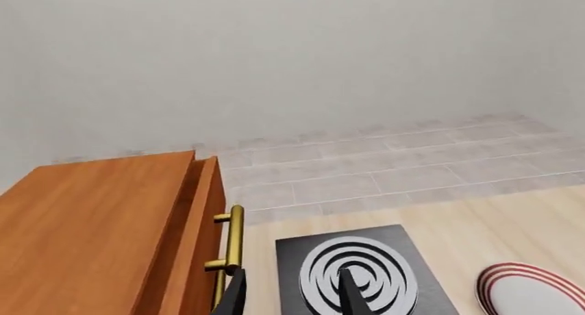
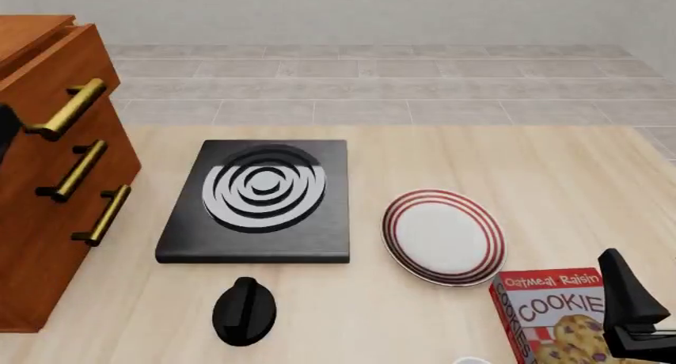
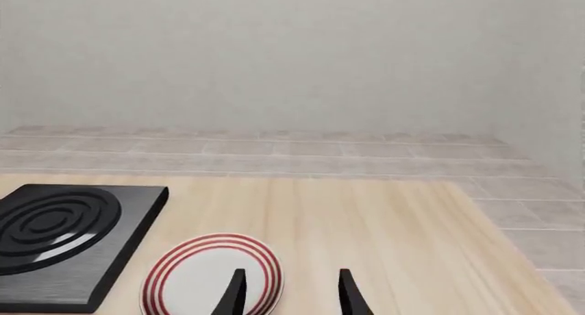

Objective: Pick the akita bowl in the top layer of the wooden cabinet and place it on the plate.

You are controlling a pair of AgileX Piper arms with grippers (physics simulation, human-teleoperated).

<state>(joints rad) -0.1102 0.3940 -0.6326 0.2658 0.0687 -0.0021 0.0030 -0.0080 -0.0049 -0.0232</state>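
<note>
Your wooden cabinet [image 2: 47,190] stands at the table's left, its top layer [image 2: 58,87] shut; the red-ringed plate [image 2: 444,237] lies empty, right of centre.

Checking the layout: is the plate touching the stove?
Apart. The front view shows bare table between the plate and the stove.

At nine o'clock we found the wooden cabinet [image 2: 47,190] walling off the table's [image 2: 549,174] left edge, its three brass handles [image 2: 66,109] jutting toward the black stove [image 2: 259,202]. The stove filled the centre, a black knob [image 2: 244,309] at six o'clock of it. The plate [image 2: 442,237] lay just beside the stove at three o'clock, a narrow lane between them. A cookie box [image 2: 549,316] stood at five o'clock. Bare wood stretched open at twelve and two o'clock.
</note>
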